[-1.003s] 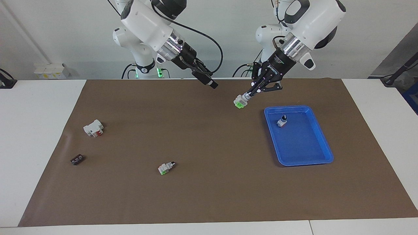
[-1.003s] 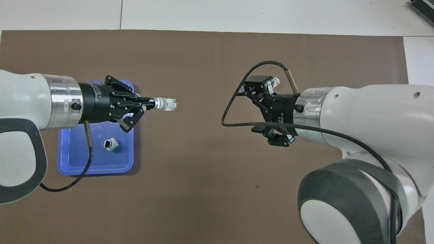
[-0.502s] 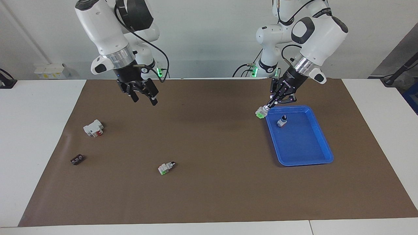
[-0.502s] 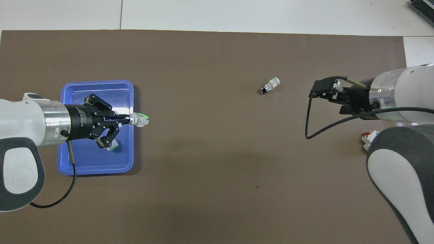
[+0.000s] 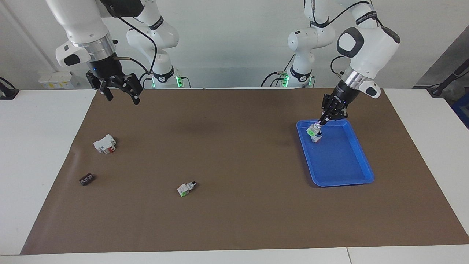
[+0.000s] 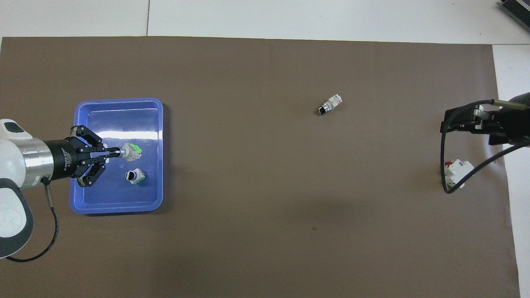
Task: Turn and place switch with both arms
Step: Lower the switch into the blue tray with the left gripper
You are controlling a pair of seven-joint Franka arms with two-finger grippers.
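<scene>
1. Switch (image 5: 312, 131) hangs over the blue tray (image 5: 351, 175), pinched by its knob in the clamped left gripper (image 5: 321, 124).
2. Lowering clear of the tray's other switch (image 6: 135, 176) seems advisable.
3. Right gripper (image 5: 120, 96) waits, jaws spread.

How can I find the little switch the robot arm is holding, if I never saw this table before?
Find the blue tray at the left arm's end of the brown mat. Over it, the left gripper is shut on the held switch, white with a green end. A second switch stands in the tray ungripped, and a third switch lies out on the mat.
</scene>
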